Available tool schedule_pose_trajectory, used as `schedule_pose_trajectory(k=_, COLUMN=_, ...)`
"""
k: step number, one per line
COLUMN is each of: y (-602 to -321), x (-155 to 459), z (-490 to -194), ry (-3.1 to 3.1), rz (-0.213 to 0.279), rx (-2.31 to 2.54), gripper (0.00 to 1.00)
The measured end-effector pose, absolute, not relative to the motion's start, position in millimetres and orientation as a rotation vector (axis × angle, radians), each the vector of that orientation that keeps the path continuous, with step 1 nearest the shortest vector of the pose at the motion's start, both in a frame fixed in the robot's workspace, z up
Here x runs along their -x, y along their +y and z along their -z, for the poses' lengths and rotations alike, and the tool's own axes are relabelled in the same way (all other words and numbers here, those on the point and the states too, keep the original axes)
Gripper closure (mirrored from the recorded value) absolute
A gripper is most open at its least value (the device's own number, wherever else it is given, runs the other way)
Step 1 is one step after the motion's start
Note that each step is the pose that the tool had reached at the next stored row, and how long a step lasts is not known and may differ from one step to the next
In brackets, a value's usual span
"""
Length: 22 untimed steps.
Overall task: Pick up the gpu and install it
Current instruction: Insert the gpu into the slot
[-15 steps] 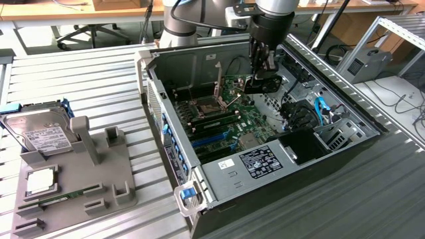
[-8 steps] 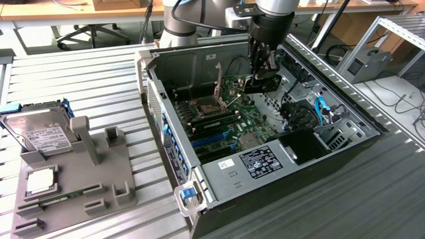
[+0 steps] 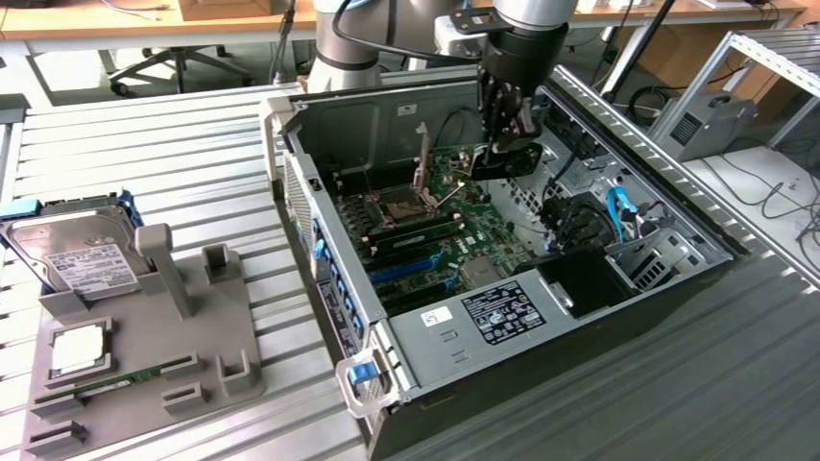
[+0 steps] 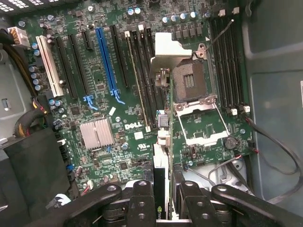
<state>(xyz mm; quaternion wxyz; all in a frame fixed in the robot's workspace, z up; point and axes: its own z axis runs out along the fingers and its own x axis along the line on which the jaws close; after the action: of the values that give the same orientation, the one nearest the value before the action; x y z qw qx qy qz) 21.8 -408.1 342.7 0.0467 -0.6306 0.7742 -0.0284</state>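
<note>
The gripper (image 3: 502, 144) is down inside the open computer case (image 3: 384, 125), hanging over the motherboard (image 3: 481, 226), and clamped between the fingers (image 4: 142, 201) is the gpu (image 3: 497, 161), held on edge. From the exterior view it reads as a dark block just under the fingertips, above the board's far end, not yet touching anything. The wrist view looks straight down the card: a thin dark-and-green edge (image 4: 159, 189) runs between the 2 closed fingers, with what seems to be its silver bracket end poking out ahead, though that end is hard to make out. So the pickup is done; this is the carry-and-align part of the install. Below, the blue expansion slot (image 4: 105, 59) with its blue latch sits among black slots, well over to one side of the card's edge, which is at present lined up nearer the open processor socket (image 4: 194, 85) and its raised silver cover. I'd judge seating calls for sliding the card across until its connector edge is parallel to and directly above the slot, bracket toward the case's rear wall, then pressing straight down. Out on the counter (image 3: 192, 144), the grey holder (image 3: 141, 384) keeps the hard drive (image 3: 77, 254) and the memory stick (image 3: 122, 382).
</note>
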Motion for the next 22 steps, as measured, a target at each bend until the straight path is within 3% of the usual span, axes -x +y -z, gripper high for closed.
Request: schedule_pose_trajectory(k=22, y=-408.1, x=-21.8, z=-342.7, ry=2.232, rz=0.077, rx=2.07, gripper=0.74)
